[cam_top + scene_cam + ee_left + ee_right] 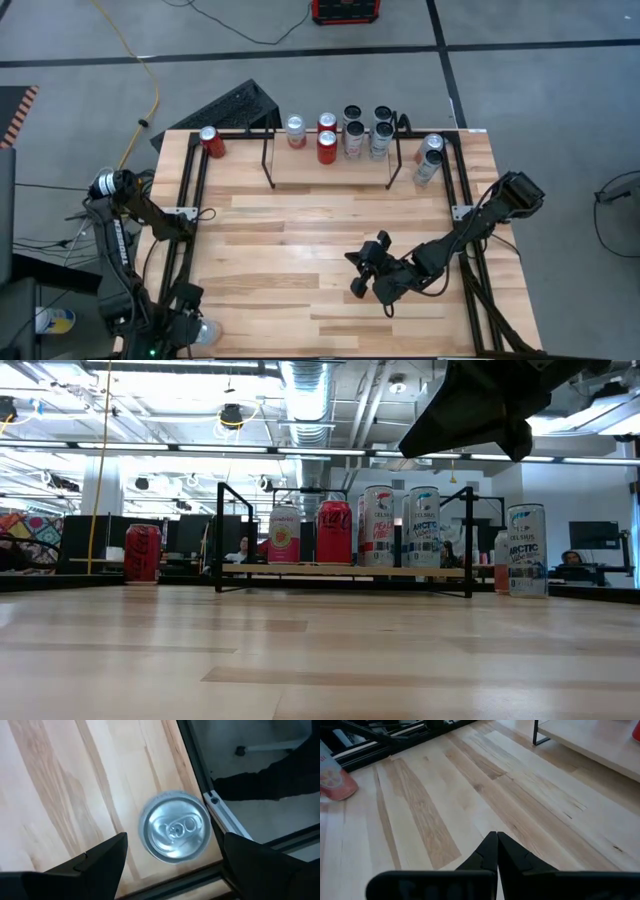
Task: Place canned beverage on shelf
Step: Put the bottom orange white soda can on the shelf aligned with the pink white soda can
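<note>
Where the overhead camera looks straight down, left hand [198, 330] at the near left corner of the surface [300, 250], poised over one upright can [175, 830] just beside the black rail [187, 215]. Only from the left wrist: the can's silver lid and pull tab, framed by dark fingers [100, 860] spread wide on either side, clear of the metal, so open and gripping nothing. Right hand [496, 836] out over the middle of the surface, well apart from every can; in its own wrist view, tips pressed together, closed on nothing. Also only there: a pink-sided can at the picture's edge, impossible to match to the others. Shelf [330, 172] at the far edge, carrying seven cans counted from above: a pinkish one [296, 130], a red pair [327, 147], then a square of four pale cans [354, 138]. Off the shelf, a lone red can [211, 141] to its left and two tall pale cans [428, 160] to its right. Eleven in all, with the one under the left hand. From the level camera alone, labels: ARCTIC in blue on a white can on the board and again on one just right of the shelf; white script on a red can, not readable for certain. Out of that level picture altogether: the left hand and its can.
</note>
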Robot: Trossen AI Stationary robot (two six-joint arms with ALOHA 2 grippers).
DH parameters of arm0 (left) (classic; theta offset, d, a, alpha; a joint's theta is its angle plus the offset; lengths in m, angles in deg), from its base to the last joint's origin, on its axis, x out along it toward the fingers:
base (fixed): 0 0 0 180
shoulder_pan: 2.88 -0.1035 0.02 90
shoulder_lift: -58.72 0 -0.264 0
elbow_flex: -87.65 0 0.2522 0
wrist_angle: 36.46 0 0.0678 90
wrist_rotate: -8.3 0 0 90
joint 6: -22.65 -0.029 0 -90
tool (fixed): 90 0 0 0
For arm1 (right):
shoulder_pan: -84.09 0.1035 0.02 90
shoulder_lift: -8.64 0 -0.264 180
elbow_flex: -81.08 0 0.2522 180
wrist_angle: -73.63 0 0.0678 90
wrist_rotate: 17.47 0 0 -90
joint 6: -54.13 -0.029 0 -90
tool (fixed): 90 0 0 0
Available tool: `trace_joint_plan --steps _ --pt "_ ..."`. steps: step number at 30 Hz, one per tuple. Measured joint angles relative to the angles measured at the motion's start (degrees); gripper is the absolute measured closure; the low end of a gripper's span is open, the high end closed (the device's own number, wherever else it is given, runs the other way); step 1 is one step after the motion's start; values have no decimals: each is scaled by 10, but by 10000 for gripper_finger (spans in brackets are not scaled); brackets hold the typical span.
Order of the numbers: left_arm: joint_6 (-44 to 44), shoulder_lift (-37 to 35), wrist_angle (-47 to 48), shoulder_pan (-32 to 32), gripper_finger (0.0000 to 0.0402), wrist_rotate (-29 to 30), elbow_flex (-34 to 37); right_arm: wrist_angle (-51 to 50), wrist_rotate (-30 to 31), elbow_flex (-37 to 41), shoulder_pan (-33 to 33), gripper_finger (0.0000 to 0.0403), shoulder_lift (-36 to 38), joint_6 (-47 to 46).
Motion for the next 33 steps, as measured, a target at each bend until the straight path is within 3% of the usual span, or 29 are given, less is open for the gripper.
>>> trace_joint_plan --steps 33 --pt "-5 0 -27 0 84 39 0 1 -16 0 4 376 0 15"
